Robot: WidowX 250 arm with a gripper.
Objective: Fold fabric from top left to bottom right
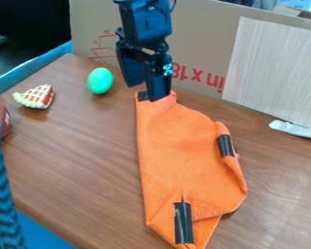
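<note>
The gripper (147,93) hangs near the back of the table, over the upper-left corner of the orange fabric (181,141). A black strip on that corner shows just below it; whether it touches the cloth I cannot tell. The fabric lies lengthwise toward the front, with a long straight left edge. Its right edge is bunched and turned inward around a black strip (225,145). At the front end, creased flaps meet in a narrow point, with another black strip (183,222) on top.
Left of the gripper a green egg-shaped object (100,80) lies on the brown table (87,160), with a toy pie slice (36,97) farther left. A cardboard panel (200,48) stands along the back. A white strip (296,130) lies at the right, and a dark ribbed cable crosses the left edge.
</note>
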